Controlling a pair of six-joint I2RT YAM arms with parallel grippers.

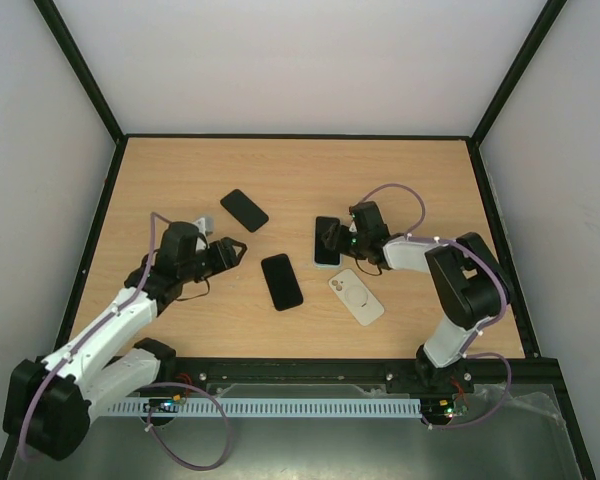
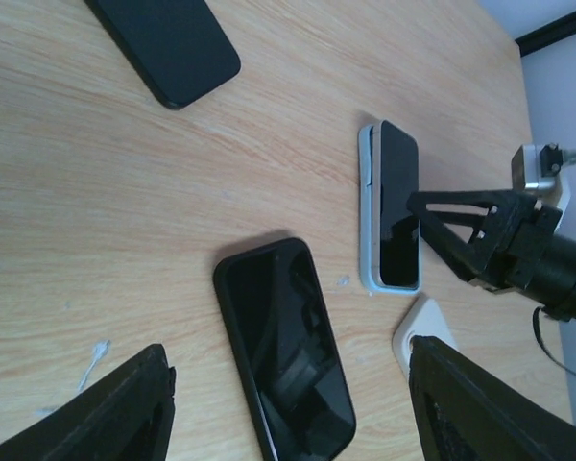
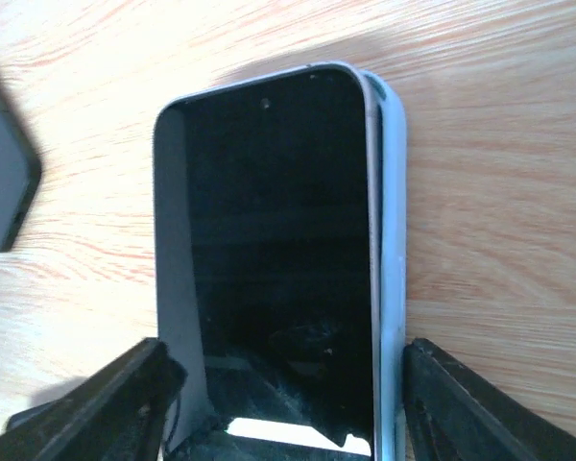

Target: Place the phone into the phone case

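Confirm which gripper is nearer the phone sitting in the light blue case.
Right. The right gripper has its fingers at the middle of the cased phone; the left gripper, open, is apart from it, off to its left.

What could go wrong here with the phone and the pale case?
The phone lies skewed in the case, one side not seated; a push could jam it or pop it out. The case lies on a smooth table, so the right fingers might just slide it. The left fingers hover by another black phone and could nudge it.
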